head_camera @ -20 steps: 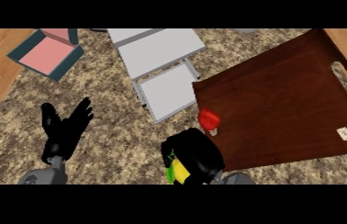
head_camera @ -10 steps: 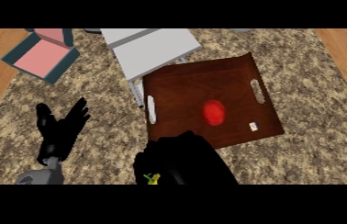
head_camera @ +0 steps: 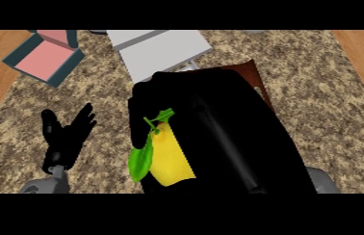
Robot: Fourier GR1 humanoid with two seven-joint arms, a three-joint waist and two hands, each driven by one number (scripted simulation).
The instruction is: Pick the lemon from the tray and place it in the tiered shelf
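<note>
Clearly the right hand (head_camera: 227, 133) has its fingers curled round the lemon (head_camera: 171, 157) (green leaf at its 9 o'clock side), held over the tray (head_camera: 250, 71). Best to carry it toward 12 o'clock, where the tiered shelf (head_camera: 160, 53) stands, and uncurl only once it sits over a tier. The left hand (head_camera: 65, 137) rests open, fingers up, at 8 o'clock.

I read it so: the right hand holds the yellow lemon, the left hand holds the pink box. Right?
Only the second part is wrong. The head view shows the left hand open, holding nothing; the pink box lies apart at upper left. The right hand does hold the lemon.
</note>
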